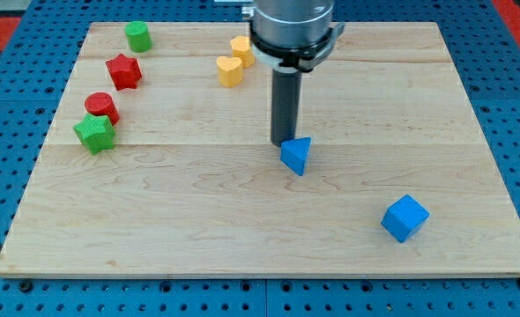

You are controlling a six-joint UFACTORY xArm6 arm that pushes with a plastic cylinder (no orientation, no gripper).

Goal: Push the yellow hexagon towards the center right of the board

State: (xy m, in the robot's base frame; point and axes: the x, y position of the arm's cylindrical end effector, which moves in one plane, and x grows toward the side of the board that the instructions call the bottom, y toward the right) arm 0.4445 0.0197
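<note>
Tip (pixel 283 143) touching blue triangle (pixel 297 156), well below yellow hexagon (pixel 241 48) on desk (pixel 198 220); risk: dragging triangle, nudging yellow heart (pixel 230 70). Pincer absent, state untellable.

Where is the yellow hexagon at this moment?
The yellow hexagon sits near the view's top, slightly left of centre, just up-right of the yellow heart and partly behind the arm. My tip is well below it, beside the blue triangle.
</note>
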